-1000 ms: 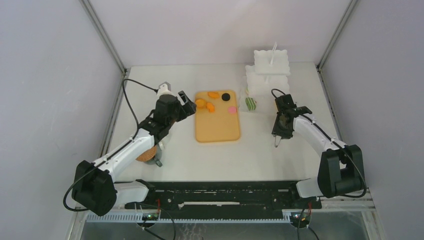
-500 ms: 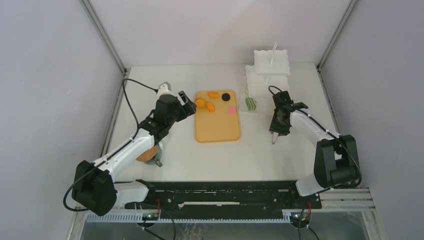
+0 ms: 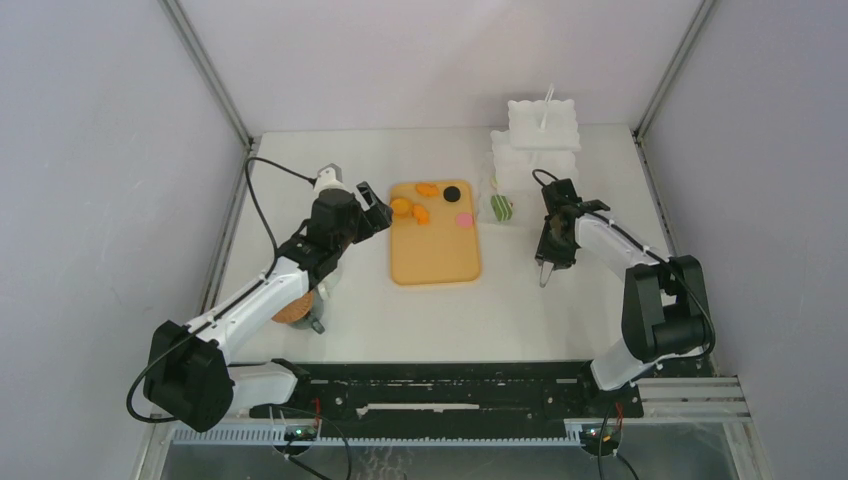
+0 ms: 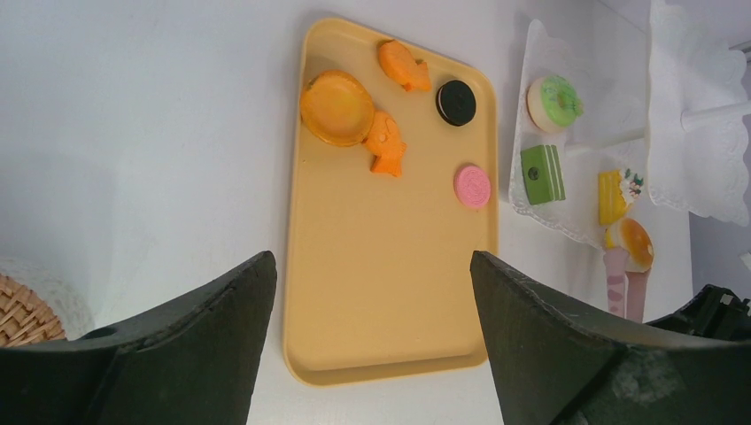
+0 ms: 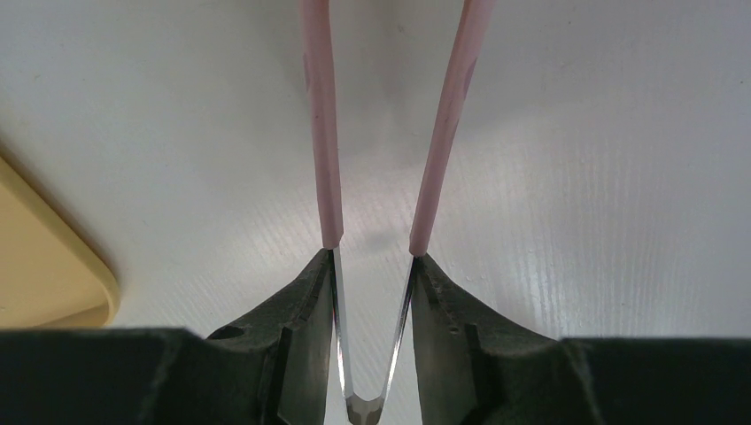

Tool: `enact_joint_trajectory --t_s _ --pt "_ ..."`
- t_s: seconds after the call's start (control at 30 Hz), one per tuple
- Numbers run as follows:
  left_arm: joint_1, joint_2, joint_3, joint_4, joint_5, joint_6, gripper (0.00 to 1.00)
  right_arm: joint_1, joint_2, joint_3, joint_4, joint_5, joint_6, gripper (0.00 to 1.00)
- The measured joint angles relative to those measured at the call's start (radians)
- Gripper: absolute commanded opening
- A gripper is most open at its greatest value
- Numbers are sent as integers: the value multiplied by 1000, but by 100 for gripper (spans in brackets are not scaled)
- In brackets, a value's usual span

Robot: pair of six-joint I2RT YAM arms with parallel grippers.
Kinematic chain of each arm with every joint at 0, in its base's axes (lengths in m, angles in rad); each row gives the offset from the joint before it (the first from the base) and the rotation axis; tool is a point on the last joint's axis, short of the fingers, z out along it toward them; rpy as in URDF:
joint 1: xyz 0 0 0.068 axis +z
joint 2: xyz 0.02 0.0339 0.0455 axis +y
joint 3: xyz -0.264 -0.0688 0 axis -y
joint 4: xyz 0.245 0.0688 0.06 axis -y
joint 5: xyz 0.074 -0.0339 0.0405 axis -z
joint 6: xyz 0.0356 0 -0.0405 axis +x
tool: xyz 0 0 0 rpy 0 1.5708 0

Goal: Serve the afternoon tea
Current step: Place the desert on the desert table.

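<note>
A tan board [image 3: 435, 250] holds orange tarts [image 3: 404, 208], a black round [image 3: 452, 193] and a pink round [image 3: 464, 219]. The left wrist view shows the same orange tarts [image 4: 336, 108], black round [image 4: 456, 102] and pink round [image 4: 472, 186]. It also shows a green donut [image 4: 555, 97], a green cake [image 4: 542, 173] and a yellow wedge [image 4: 611, 197] on the white stand. My left gripper [image 3: 372, 214] is open and empty at the board's left edge. My right gripper [image 3: 553, 260] is shut on the pink tongs [image 5: 323, 133], whose arms stand apart and empty. A woven wicker piece lies under my left arm. No mug shows clearly.
The white tiered stand [image 3: 541, 130] stands at the back right, just beyond my right gripper. Grey walls close in the table on the left, right and back. The black rail [image 3: 440, 385] runs along the near edge.
My right arm has swung a little to the left and farther back with the tongs. The left arm and the pastries have not moved.
</note>
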Motion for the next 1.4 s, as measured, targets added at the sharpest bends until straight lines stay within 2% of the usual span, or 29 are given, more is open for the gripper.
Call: enact_joint_trajectory --t_s 0.47,1.4 --pt "0 0 0 0 0 0 85 -6 61 79 34 2 -1 22" --pt "2 0 0 0 0 0 85 -6 28 58 160 7 -5 23"
